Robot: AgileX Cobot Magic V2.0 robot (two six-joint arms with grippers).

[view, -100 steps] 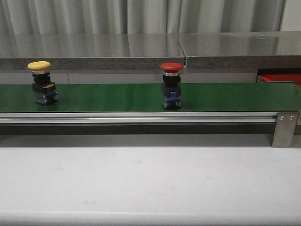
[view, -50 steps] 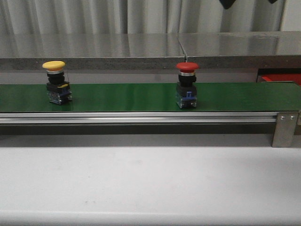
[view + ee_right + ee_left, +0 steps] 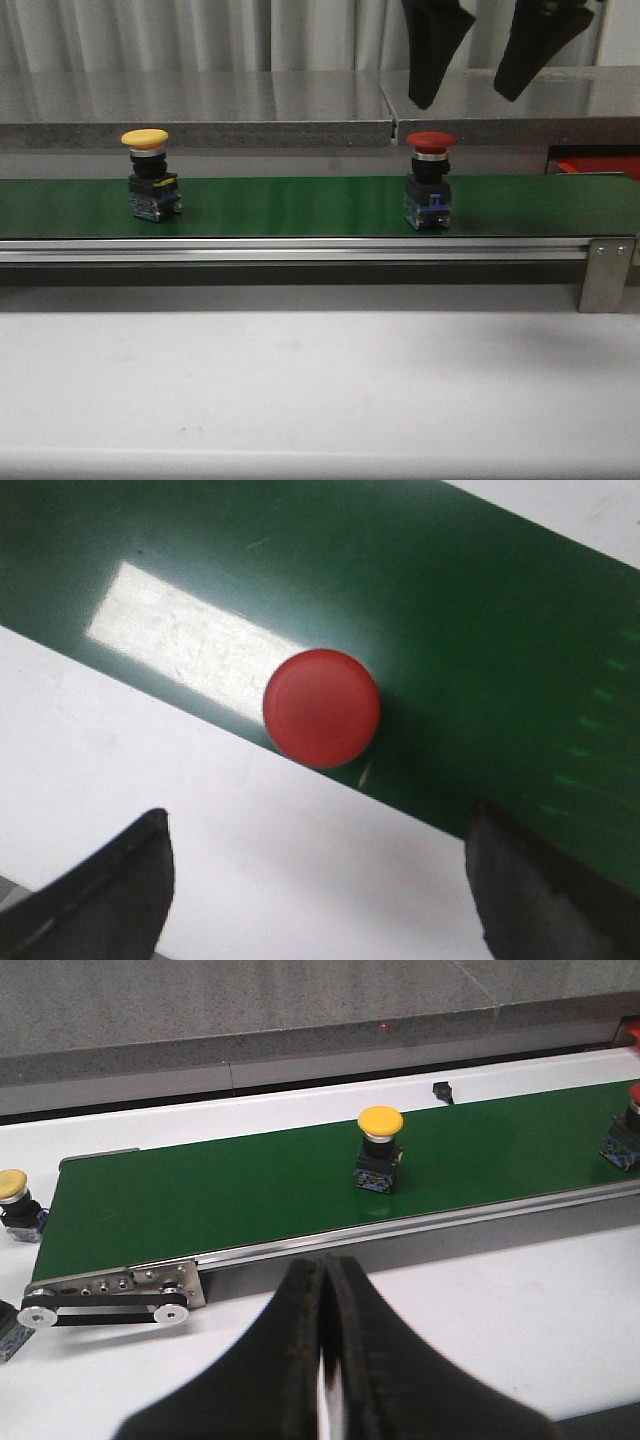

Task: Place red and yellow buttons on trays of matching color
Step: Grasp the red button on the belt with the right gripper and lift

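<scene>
A red button [image 3: 430, 182] stands on the green conveyor belt [image 3: 300, 205], right of centre. A yellow button [image 3: 149, 176] stands on the belt at the left. My right gripper [image 3: 465, 100] hangs open above the red button, slightly to its right, its two black fingers spread. The right wrist view looks straight down on the red button's cap [image 3: 321, 708], between and beyond the open fingers. My left gripper [image 3: 325, 1280] is shut and empty over the white table, short of the belt; it is out of the front view. The left wrist view shows the yellow button [image 3: 380, 1148]. A red tray is in view at the far right.
A second yellow button [image 3: 15, 1203] sits off the belt's end by the roller bracket [image 3: 110, 1295]. A metal shelf [image 3: 300, 100] runs behind the belt. The red tray [image 3: 598, 166] shows at the far right. The belt's end bracket [image 3: 606, 272] stands at the right.
Both buttons have ridden the belt to the right. My right gripper has come down into the top of the front view, open, above the red button.
</scene>
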